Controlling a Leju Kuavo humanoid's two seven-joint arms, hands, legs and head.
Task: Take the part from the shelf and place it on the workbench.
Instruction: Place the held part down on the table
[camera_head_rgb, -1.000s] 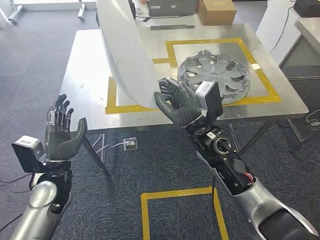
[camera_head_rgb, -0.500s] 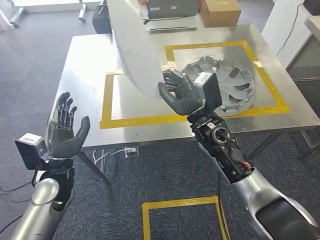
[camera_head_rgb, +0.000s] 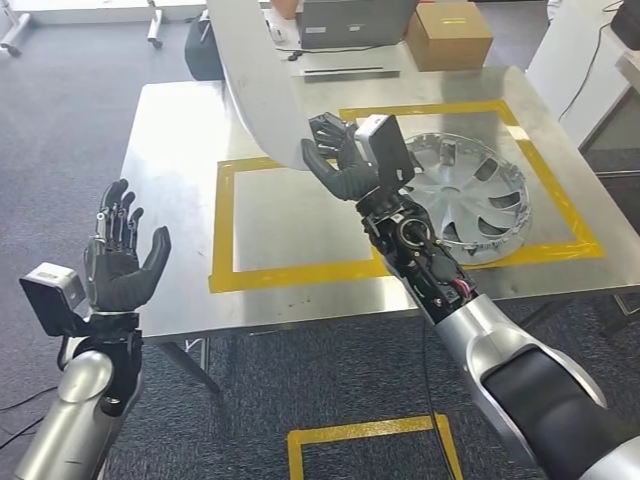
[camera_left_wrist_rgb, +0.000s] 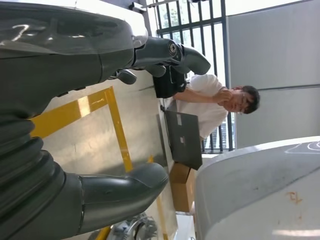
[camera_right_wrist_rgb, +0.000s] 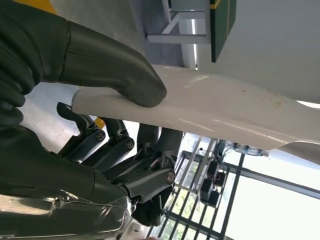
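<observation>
The right hand (camera_head_rgb: 341, 165) grips a smooth, curved white part (camera_head_rgb: 253, 75) between thumb and fingers; the left hand (camera_head_rgb: 121, 255) is spread, holding nothing.

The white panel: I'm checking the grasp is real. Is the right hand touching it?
Touching. The right wrist view shows the right hand with its thumb pressed on one face of the white panel and its fingers under the other face.
</observation>
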